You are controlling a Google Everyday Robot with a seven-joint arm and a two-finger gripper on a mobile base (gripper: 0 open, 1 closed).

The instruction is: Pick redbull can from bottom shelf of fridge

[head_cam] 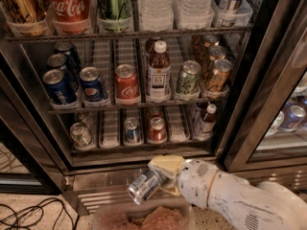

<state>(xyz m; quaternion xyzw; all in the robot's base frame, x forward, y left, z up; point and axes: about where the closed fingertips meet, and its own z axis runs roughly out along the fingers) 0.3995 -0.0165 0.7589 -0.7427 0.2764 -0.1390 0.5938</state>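
Judging from how things lie, your pick is nearly done: the redbull can (144, 187) hangs tilted just below the bottom shelf (109, 131), outside the fridge (247, 109), clamped in the end effector (161, 178). Only carrying it clear seems left. Black cables (24, 213) trail over speckled floor lower left of that shelf; a second glass door (288, 114) stands right of it.

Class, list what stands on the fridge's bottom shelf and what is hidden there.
On the bottom shelf: a silver can, a blue-and-silver can, a red can and a small bottle. What lies behind them is covered. The pincer, below the shelf, is shut on the redbull can.
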